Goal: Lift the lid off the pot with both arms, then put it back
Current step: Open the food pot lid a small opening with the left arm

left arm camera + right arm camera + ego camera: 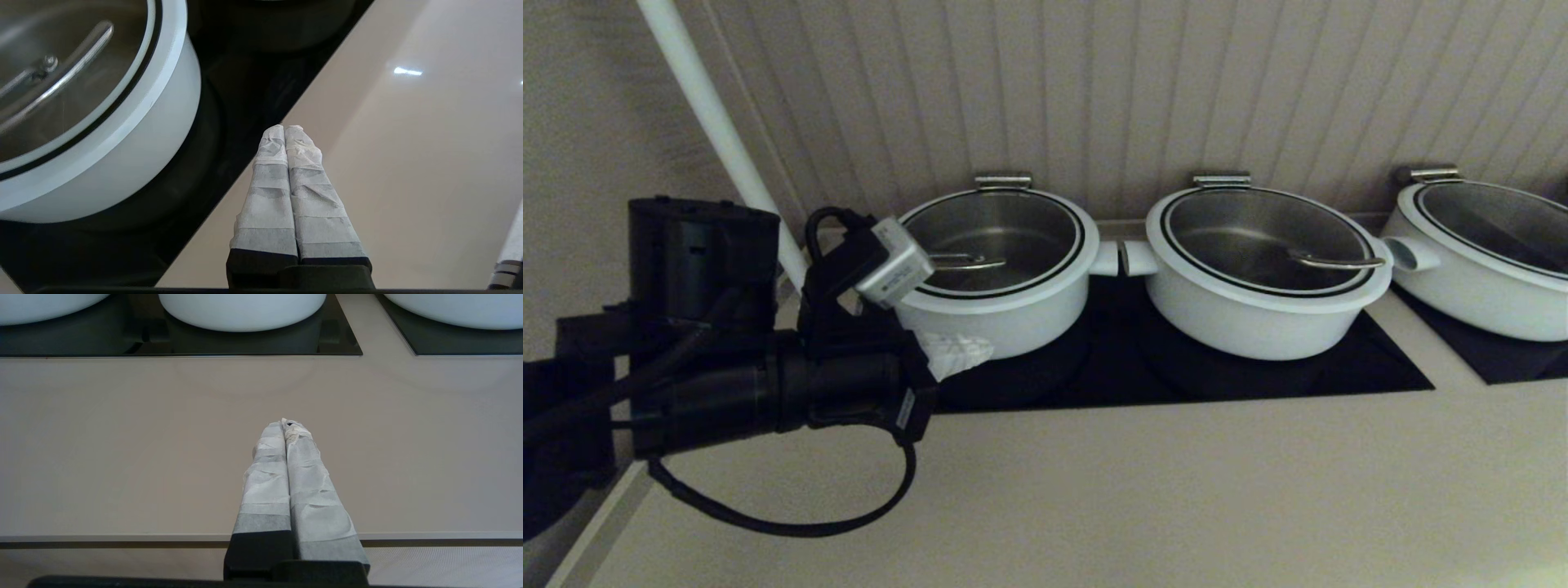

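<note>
**Lidded pot, both pincers closed and empty**

Lid (995,243) seated on pot (1001,314). Left gripper (284,130): fingers pressed together, just beside the pot's near wall, apparently not touching. Right gripper (286,425): fingers together, over bare countertop (122,449), well short of the pots.

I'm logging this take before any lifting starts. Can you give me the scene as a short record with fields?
pot: deep white pot, left one of two on the black cooktop
lid: glass lid seated on the pot, wire handle untouched
left hand: shut, empty, low beside the pot's front wall
right hand: shut, empty, above the beige counter, short of the cooktop
other pots: two wider white pots, lids on
progress: lift not yet begun
</note>
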### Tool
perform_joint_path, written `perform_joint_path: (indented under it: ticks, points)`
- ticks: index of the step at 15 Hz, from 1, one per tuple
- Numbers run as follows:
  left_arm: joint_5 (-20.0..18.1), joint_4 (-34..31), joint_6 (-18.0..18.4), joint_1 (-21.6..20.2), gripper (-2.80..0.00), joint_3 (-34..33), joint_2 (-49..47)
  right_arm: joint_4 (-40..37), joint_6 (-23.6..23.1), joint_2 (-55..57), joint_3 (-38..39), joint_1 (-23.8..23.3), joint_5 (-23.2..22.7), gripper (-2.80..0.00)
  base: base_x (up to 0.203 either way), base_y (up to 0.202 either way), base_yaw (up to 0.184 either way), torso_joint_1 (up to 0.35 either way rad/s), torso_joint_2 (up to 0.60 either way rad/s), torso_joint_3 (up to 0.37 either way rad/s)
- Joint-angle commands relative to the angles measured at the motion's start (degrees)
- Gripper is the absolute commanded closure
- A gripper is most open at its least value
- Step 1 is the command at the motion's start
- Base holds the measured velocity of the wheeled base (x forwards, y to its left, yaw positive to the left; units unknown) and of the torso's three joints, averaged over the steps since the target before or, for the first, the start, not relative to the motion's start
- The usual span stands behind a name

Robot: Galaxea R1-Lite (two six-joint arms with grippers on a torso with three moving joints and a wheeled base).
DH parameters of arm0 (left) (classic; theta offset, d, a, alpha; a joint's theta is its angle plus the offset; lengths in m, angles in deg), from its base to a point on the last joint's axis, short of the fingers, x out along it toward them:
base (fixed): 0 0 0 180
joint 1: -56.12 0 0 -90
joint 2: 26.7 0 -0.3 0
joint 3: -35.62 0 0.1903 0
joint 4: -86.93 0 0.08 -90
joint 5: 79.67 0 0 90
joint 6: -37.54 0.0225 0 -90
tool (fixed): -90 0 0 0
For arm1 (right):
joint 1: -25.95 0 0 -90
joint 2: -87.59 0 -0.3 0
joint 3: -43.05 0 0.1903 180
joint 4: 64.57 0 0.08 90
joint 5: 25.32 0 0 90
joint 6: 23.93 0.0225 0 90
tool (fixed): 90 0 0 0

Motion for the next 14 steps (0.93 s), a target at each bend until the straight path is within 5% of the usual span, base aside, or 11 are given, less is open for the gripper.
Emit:
perform_joint_path:
  ticks: [1,4,14]
  points:
    - [1.2,1.2,0.0,0.0,0.00,0.0,-2.0,0.0,0.0,0.0,0.0,0.0,0.0,0.00,0.000,0.000,0.000,0.000,0.00,0.000]
    - [4.0,5.6,-0.9,0.0,0.00,-0.1,-4.2,0.0,0.0,0.0,0.0,0.0,0.0,0.00,0.000,0.000,0.000,0.000,0.00,0.000]
    - [8.0,5.8,-2.7,-0.3,0.00,2.5,-6.9,0.0,0.0,0.0,0.0,0.0,0.0,0.00,0.000,0.000,0.000,0.000,0.00,0.000]
